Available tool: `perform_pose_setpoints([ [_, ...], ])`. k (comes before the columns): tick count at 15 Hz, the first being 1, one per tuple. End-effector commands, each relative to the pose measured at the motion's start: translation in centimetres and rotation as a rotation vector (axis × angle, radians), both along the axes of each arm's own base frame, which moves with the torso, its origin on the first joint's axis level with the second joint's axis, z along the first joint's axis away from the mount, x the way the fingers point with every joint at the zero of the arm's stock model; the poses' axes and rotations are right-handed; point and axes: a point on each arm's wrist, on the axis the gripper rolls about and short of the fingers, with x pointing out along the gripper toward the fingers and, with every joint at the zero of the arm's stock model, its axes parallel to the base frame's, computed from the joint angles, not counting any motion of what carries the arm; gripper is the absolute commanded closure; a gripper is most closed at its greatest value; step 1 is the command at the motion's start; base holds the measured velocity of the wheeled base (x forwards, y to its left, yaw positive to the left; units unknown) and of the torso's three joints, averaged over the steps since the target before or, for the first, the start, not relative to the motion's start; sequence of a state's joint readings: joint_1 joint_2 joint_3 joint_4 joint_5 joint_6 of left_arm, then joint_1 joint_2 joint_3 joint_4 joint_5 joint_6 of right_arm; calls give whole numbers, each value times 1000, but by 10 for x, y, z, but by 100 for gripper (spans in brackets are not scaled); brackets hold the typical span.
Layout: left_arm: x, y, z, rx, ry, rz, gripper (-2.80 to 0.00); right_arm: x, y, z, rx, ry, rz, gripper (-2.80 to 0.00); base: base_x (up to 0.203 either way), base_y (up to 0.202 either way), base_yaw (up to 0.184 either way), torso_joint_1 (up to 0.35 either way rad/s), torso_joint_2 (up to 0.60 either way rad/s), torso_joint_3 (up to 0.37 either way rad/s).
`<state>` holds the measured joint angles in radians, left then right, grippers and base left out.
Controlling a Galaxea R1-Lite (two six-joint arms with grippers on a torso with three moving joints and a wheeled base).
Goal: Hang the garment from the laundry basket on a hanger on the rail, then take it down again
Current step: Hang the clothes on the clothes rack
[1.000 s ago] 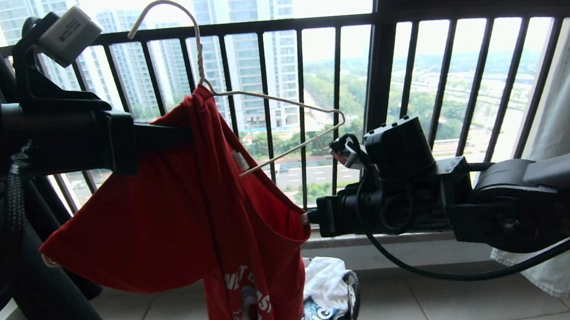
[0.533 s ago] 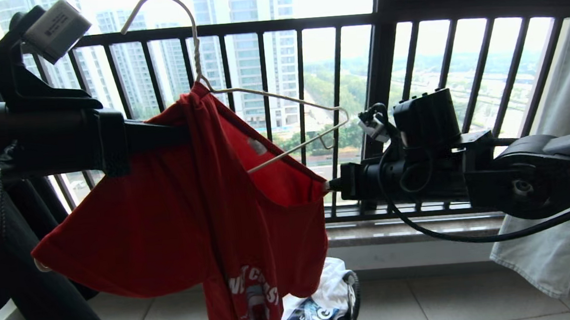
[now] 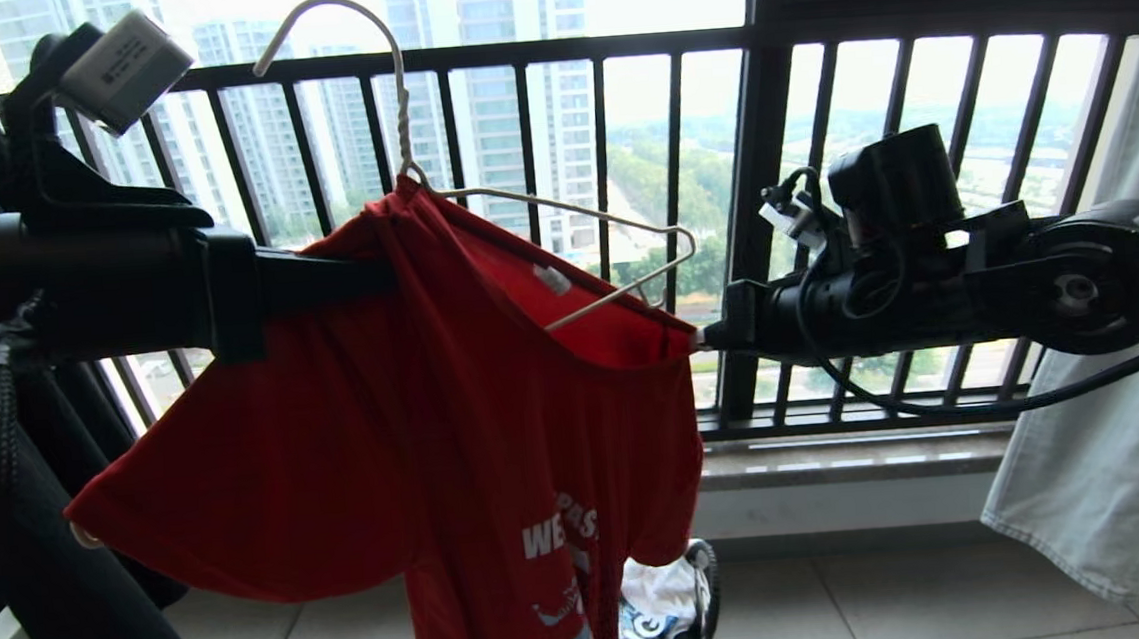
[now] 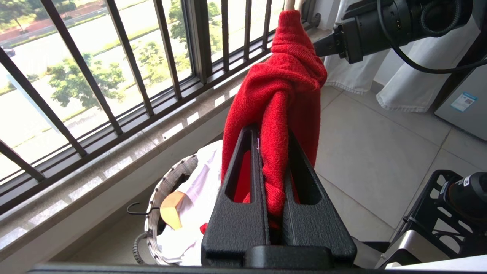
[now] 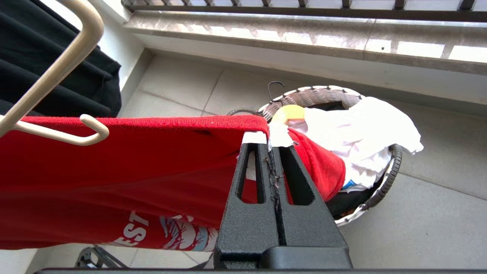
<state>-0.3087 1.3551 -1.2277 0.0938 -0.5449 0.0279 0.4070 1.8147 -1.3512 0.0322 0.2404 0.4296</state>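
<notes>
Balcony | both grippers clamp red garment ("WES" legible)

Garment: red knitted cloth, matt, with a fine ribbed edge; printed white lettering and a blue-white graphic lie flat on the fabric.

Hanger: thin wire with a smooth cream-white coating, twisted at the neck below the hook.

Left gripper and right gripper: black plastic fingers with a rough, grainy matt texture.

Laundry basket: woven wicker, white and dark strands, coarse surface; white cloth lies crumpled in it.

Balcony railing: dark painted metal bars, smooth.

Floor: pale tiles, smooth and faintly glossy.

Sill: polished stone, reflective.
</notes>
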Motion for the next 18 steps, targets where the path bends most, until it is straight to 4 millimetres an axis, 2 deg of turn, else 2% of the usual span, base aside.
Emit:
perform_pose_setpoints([
  [1,0,-4,-3,3,9,-19,0,1,-8,10,11,28,7,0,0,0,0,0,0,0],
  [6,2,-18,-13,21,46,-73,0,0,-22,25,15,73,-7,0,0,0,0,0,0,0],
  [13,13,-24,-24,52,67,-86,0,-2,-51,46,57,191,13,0,0,0,0,0,0,0],
  [18,14,-27,-27,57,76,-101,0,-2,-57,52,69,194,7,0,0,0,0,0,0,0],
])
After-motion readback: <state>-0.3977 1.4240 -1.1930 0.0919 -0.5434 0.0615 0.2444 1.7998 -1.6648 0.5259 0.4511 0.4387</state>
